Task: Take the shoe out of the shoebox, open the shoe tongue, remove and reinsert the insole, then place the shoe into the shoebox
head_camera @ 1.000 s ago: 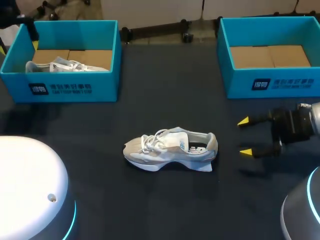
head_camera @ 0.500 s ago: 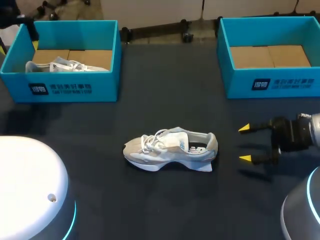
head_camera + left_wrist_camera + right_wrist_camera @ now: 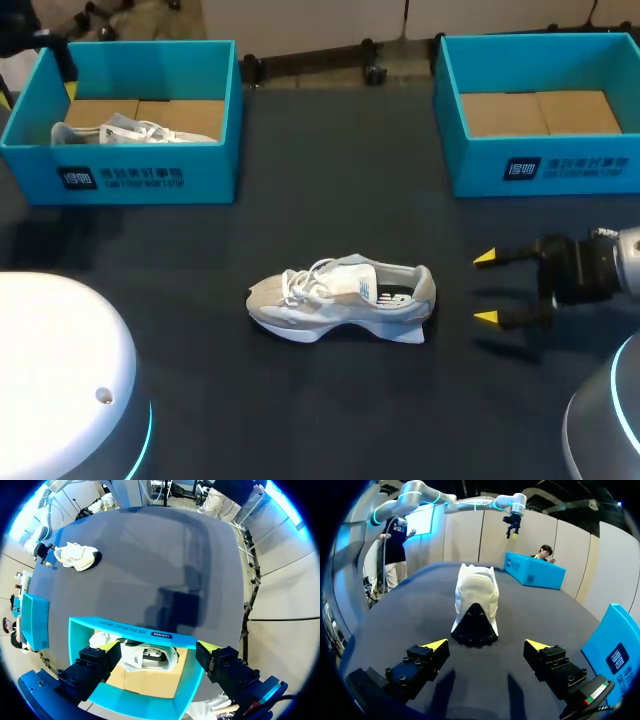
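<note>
Shoe (image 3: pixel 340 298) is sitting on the bench (image 3: pixel 330 190) outside the shoebox (image 3: pixel 545 170), right pincer (image 3: pixel 486 288) gaping open near its heel, left pincer (image 3: pixel 157 649) hanging open over the other box (image 3: pixel 131 631), so tongue, insole and reboxing are probably remaining.

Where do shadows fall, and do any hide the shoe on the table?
Head view: shoe evenly lit, faint shadow under the right fingers. Left wrist view: a dark shadow on the table, clear of the shoe. Right wrist view: finger shadows stop short of its heel.
</note>
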Available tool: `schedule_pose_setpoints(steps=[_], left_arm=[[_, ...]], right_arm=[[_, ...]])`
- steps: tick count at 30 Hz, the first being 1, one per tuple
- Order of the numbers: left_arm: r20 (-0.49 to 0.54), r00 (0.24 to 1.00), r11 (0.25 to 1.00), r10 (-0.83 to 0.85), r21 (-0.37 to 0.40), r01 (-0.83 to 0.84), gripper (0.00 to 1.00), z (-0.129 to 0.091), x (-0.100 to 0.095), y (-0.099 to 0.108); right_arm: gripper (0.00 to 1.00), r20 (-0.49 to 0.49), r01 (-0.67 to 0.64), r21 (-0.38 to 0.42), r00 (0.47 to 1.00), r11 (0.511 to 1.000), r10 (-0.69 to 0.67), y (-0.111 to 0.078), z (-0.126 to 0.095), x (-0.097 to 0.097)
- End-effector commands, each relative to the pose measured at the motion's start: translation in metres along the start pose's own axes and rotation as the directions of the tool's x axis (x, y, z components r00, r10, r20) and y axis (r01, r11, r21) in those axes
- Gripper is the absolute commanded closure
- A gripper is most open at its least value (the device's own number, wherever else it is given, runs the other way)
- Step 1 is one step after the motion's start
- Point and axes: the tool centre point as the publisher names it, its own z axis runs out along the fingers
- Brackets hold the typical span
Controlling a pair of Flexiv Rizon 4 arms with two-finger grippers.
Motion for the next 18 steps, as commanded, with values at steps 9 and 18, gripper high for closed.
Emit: schedule_pose_setpoints(steps=[9,18], left_arm=[[-0.002,1.0,1.0,0.0,-0.004,0.0,0.0,0.0,0.0,-0.001],[-0.002,1.0,1.0,0.0,-0.004,0.0,0.0,0.0,0.0,-0.001]], right_arm=[[0.0,0.065,-0.048,0.042,0.997,0.998,0.045,0.008,0.027,0.005],[0.0,0.078,-0.081,0.052,0.994,0.995,0.077,0.014,0.046,0.01]])
